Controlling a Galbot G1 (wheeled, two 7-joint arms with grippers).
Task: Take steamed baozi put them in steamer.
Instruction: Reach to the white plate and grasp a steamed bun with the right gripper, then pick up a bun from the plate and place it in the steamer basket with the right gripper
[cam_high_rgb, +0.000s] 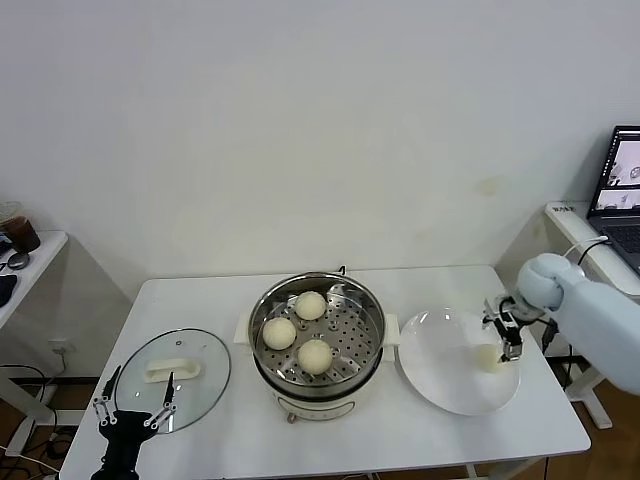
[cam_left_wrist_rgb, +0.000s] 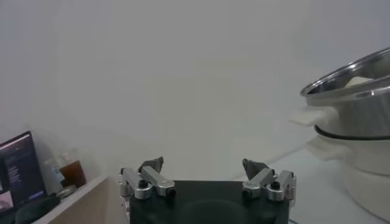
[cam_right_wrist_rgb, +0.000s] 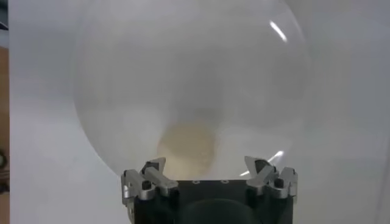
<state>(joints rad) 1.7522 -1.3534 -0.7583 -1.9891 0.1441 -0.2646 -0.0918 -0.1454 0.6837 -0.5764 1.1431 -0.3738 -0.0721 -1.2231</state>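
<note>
The right claw hangs wide open just above the last bun on the plate, apparently poised to grasp it for the steamer, while the left claw waits wide open by the lid.

3 pale baozi in steel steamer w/ perforated tray; 4th baozi outside.

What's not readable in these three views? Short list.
- Last bun on the plate: head view, right gripper partly covers it; right wrist view shows it blurred.
- Steamer: left wrist view, cut off by the frame edge; its inside is hidden by the rim.
- Laptop screen: head view, cut by the edge, too small to read.
- Left gripper: head view, its arm is cut off at the bottom edge.
</note>
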